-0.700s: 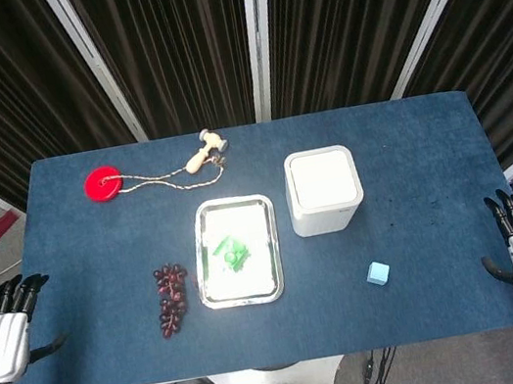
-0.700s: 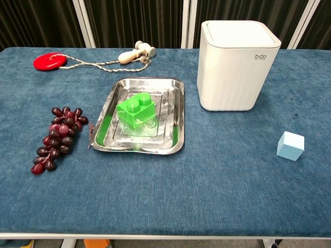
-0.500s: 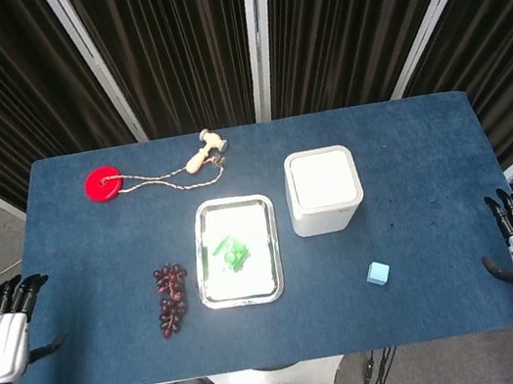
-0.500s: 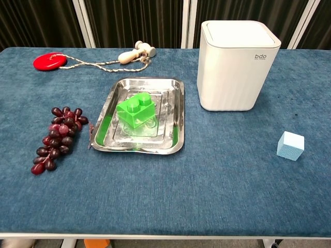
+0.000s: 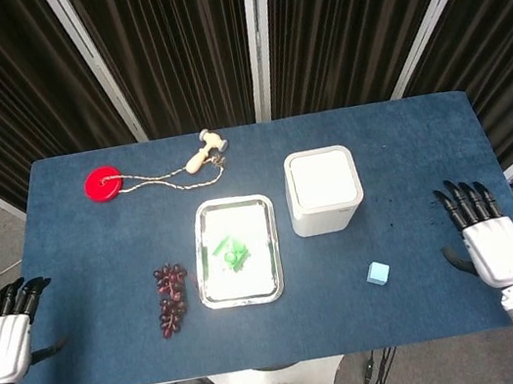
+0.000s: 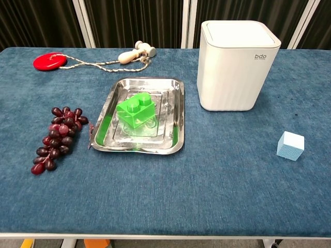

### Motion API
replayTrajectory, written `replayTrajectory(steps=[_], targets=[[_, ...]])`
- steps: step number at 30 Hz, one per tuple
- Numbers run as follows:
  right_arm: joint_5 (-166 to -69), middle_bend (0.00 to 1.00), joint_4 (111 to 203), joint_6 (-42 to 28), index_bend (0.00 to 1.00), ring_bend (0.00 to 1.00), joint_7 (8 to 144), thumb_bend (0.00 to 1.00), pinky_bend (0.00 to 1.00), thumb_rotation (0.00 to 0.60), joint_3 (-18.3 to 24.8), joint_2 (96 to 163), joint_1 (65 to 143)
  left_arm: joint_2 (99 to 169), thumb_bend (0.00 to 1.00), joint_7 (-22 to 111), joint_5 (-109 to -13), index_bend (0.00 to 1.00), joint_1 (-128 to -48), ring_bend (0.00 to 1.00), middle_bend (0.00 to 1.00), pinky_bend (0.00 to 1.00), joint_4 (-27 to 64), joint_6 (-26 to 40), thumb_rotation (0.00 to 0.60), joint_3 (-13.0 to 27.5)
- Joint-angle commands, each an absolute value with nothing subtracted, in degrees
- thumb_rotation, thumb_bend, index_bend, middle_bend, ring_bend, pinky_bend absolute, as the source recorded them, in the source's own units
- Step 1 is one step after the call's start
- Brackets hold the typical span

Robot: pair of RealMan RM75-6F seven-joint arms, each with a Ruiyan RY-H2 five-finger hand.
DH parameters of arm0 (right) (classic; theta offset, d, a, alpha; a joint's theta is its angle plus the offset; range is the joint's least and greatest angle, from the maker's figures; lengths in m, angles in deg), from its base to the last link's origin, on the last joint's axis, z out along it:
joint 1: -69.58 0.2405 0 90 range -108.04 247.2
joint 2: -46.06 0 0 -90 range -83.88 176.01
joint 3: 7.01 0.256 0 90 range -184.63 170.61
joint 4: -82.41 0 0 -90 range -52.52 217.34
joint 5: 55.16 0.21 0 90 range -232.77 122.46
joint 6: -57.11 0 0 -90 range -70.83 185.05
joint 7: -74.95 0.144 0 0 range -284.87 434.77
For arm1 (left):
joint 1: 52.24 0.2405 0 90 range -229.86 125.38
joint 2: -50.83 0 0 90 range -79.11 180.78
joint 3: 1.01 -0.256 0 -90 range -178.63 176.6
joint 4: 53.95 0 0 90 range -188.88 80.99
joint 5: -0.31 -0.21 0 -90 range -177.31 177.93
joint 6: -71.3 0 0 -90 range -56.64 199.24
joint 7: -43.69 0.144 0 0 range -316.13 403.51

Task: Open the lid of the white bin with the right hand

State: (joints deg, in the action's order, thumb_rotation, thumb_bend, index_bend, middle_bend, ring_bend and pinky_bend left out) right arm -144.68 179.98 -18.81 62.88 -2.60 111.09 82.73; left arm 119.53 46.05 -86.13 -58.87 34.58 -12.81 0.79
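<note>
Blue-clothed table (image 6: 217, 196) — white bin (image 6: 237, 67), steel tray (image 6: 173, 132), grapes (image 6: 58, 137), pale-blue cube (image 6: 290, 145), red disc (image 6: 49, 62).

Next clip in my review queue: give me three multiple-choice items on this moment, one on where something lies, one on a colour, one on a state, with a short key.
1. Where does the green brick lie?
A. In the metal tray
B. On top of the white bin
C. Beside the red disc

2. What colour is the small cube near the table's right edge?
A. Red
B. Light blue
C. Green

3. How is the white bin lid?
A. Lifted off and lying on the table
B. Propped half open by a hand
C. Closed, with no hand touching it

Key: 1 A, since the brick sits inside the tray's rim in the chest view. 2 B, as the cube shows pale blue in both views. 3 C, as the lid lies flat on the bin, and the right hand hangs with fingers spread near the table's right edge, well apart from it.
</note>
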Motion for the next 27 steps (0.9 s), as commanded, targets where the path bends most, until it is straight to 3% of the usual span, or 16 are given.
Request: replayTrajectory(steps=[1,13,18,27], targets=[[-146.2,0.08,181.6,-15.5,0.00,0.00,60.3,0.14,0.00,0.600,-1.1,113.3,86.4,119.5,0.04,46.0,-86.2,0.15,-58.9,0.07,0.14,0.11,34.6,-13.1,0.600,0.9],[-140.4,0.13,178.1,-4.1,0.00,0.00,54.6,0.14,0.00,0.600,1.7,121.9,96.0,119.2,0.04,45.3,-86.2,0.15,-58.7,0.07,0.14,0.11,34.4,-13.2,0.600,0.9],[-139.2,0.14,177.1,-3.1,0.00,0.00,54.2,0.14,0.00,0.600,1.5,123.1,97.3,119.1,0.04,44.9,-86.2,0.15,-58.6,0.07,0.14,0.11,34.2,-13.3,0.600,0.9],[-138.5,0.28,176.7,-3.5,0.00,0.00,55.9,0.15,0.00,0.600,-0.3,123.1,97.2,119.1,0.04,44.5,-86.3,0.15,-58.7,0.07,0.14,0.11,34.0,-13.1,0.600,0.8]])
